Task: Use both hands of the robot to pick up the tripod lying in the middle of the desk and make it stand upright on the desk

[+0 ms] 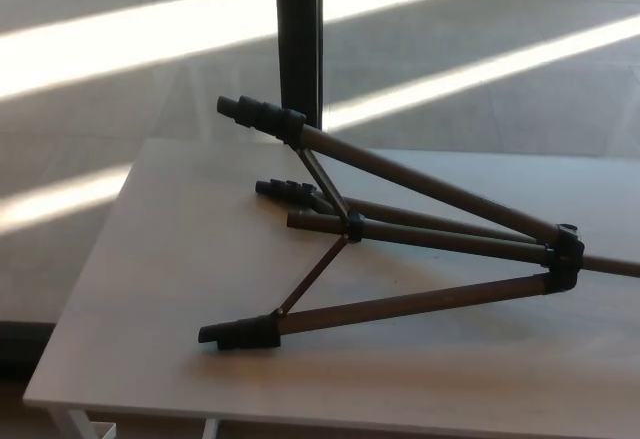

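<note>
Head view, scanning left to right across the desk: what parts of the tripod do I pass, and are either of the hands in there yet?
Lower leg's black foot → upper leg's black foot → centre brace collar → black hub joining the legs, all one tripod lying on the desk. Neither hand is in view.

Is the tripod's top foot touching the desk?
Apart. In the head view, the tripod's top foot sticks up past the desk's far edge, with floor behind it.

A pale wooden desk (pixel 150 289) on white legs (pixel 75 425) stood on a grey floor (pixel 480 99). Bright bands of sunlight (pixel 130 44) crossed the floor. A dark upright post (pixel 297 29), perhaps a stand, rose behind the desk.
</note>
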Available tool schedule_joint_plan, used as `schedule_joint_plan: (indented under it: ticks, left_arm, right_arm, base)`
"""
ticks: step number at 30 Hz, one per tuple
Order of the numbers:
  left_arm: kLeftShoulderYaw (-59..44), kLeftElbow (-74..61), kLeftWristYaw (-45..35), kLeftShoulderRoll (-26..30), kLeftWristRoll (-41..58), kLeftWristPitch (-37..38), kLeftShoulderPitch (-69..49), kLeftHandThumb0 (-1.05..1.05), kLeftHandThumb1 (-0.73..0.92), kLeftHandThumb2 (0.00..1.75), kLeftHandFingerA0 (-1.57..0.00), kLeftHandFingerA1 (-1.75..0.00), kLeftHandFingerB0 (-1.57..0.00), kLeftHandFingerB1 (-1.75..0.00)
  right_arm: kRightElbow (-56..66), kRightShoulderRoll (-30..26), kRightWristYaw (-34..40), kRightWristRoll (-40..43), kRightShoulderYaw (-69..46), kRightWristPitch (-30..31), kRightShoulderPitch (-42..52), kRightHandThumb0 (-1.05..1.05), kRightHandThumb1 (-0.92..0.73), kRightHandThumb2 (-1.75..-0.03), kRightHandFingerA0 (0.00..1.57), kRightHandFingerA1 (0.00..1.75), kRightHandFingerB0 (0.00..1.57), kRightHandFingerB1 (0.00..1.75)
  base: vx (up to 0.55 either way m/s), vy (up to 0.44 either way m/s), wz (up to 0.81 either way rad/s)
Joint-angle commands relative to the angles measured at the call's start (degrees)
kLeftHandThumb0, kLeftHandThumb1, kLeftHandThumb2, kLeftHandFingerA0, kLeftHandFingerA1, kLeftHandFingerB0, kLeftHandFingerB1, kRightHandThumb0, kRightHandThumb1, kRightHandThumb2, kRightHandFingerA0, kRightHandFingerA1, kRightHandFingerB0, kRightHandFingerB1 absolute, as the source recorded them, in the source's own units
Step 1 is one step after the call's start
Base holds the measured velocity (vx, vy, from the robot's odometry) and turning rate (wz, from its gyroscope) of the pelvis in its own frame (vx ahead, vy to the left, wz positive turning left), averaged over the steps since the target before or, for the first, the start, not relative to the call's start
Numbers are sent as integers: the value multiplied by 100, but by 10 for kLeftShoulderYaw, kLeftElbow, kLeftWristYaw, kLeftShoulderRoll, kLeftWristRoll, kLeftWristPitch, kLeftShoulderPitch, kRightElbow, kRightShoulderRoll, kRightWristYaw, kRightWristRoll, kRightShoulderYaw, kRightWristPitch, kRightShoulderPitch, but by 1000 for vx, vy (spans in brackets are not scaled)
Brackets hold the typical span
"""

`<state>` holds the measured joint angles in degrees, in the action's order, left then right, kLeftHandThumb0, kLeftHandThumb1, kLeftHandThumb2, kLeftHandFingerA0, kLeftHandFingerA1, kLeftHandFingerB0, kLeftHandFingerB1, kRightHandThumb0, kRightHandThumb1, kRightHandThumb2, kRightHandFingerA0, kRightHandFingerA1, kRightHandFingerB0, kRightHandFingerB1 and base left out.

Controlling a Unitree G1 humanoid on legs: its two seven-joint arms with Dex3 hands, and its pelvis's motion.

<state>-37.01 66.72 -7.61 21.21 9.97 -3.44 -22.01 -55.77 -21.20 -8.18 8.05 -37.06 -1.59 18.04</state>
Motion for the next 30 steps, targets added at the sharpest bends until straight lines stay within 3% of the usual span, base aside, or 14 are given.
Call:
schedule_joint_plan:
  ticks: [1, 5, 6, 8, 11, 12, 13, 15, 18, 19, 20, 21, 22, 30]
  left_arm:
    - [-156, 40, -46, 54, 164, 17, 7, -71, 75, 62, -52, -81, -35, -62]
    - [-205, 47, -65, 70, 193, 27, 46, -69, 74, 62, -60, -81, -43, -60]
    - [-213, 47, -78, 73, 198, 34, 53, -71, 74, 63, -55, -80, -41, -61]
    - [-224, 36, -101, 82, 204, 44, 69, -72, 74, 62, -49, -73, -38, -58]
    - [-241, -78, -145, 92, 234, 30, 99, -71, 79, 64, -35, -73, -34, -59]
    - [-245, -129, -139, 86, 243, 14, 101, -70, 77, 65, -37, -73, -31, -58]
    - [-244, -179, -129, 80, 247, -1, 100, -69, 80, 64, -39, -71, -34, -56]
    - [-241, -262, -121, 72, 253, -13, 104, -73, 79, 63, -43, -64, -41, -52]
    - [-231, -439, -68, 55, 277, -50, 128, -72, 80, 63, -57, -61, -51, -48]
    - [-224, -496, -65, 50, 286, -59, 125, -79, 63, 84, -51, -66, -44, -55]
    - [-224, -535, -61, 47, 301, -71, 125, -72, 80, 64, -52, -66, -48, -52]
    - [-217, -588, -46, 44, 308, -82, 123, -72, 83, 64, -56, -61, -50, -49]
    - [-212, -616, -37, 43, 310, -87, 126, -72, 82, 64, -56, -60, -54, -47]
    - [-139, -757, -15, 31, 335, -92, 206, -75, 74, 64, -86, -48, -75, -42]
  right_arm:
    - [4, -38, -59, 205, -183, -9, -8, -80, -55, -93, 24, 61, 10, 46]
    - [85, -32, -42, 260, -251, 33, -23, -78, -52, -93, 32, 70, 13, 49]
    - [101, -30, -38, 265, -258, 42, -25, -82, -66, -60, 38, 77, 22, 41]
    - [136, -23, -29, 270, -265, 57, -32, -79, -51, -93, 33, 69, 12, 48]
    - [251, -6, -47, 299, -270, 87, -30, -87, -58, -95, 25, 62, 5, 37]
    - [283, 0, -50, 301, -265, 90, -28, -81, -72, -62, 24, 59, 7, 32]
    - [320, 10, -50, 303, -260, 93, -23, -85, -60, -97, 24, 63, 4, 38]
    - [408, 38, -25, 325, -254, 108, -21, -76, -56, -93, 29, 61, 9, 47]
    - [522, 75, -28, 327, -217, 73, -21, -73, -72, -62, 41, 54, 28, 35]
    - [571, 90, -26, 330, -203, 65, -12, -74, -59, -96, 40, 62, 26, 48]
    - [603, 101, -17, 325, -192, 58, -7, -71, -73, -62, 49, 55, 37, 35]
    - [640, 116, -6, 305, -176, 35, -3, -76, -59, -97, 51, 63, 39, 50]
    - [658, 125, -5, 285, -166, 12, -1, -72, -73, -62, 59, 54, 47, 37]
    - [822, 175, -10, 227, -67, -38, -3, -77, -70, -62, 73, 50, 55, 39]
  base:
    - [0, 0, 0]
    - [0, 0, 0]
    - [0, 0, 0]
    - [0, 0, 0]
    - [0, 0, 0]
    - [0, 0, 0]
    - [0, 0, 0]
    - [0, 0, 0]
    - [0, 0, 0]
    - [0, 0, 0]
    - [0, 0, 0]
    - [0, 0, 0]
    - [0, 0, 0]
    - [0, 0, 0]
